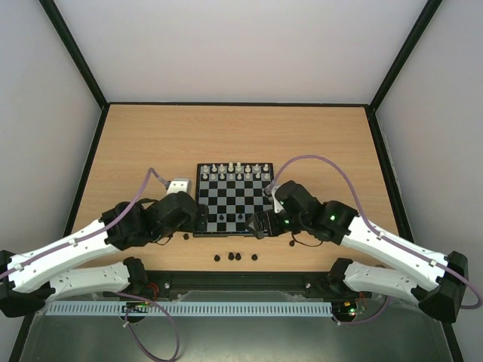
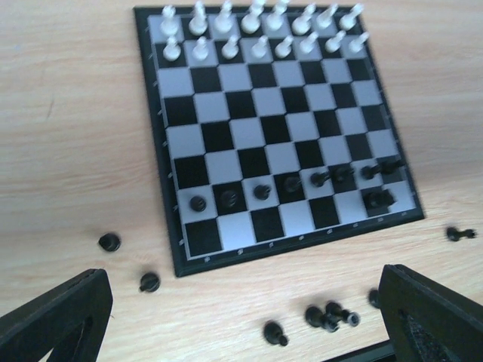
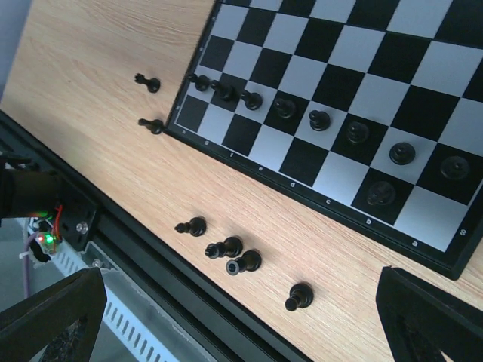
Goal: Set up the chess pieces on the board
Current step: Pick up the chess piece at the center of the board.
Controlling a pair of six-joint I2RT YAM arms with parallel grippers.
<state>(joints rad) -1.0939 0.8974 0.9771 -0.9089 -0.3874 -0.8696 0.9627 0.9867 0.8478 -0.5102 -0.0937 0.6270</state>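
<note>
The board lies mid-table, also in the left wrist view and the right wrist view. White chess pieces fill its two far rows. Black pieces line the second near row, and one stands on the nearest row. Several loose black pieces lie on the wood in front of the board. My left gripper hangs open by the board's near-left corner. My right gripper is open and empty over the loose pieces.
More black pieces lie off the board: two at its left and one at its right. A small white part of my left arm sits left of the board. A black rail runs along the near edge.
</note>
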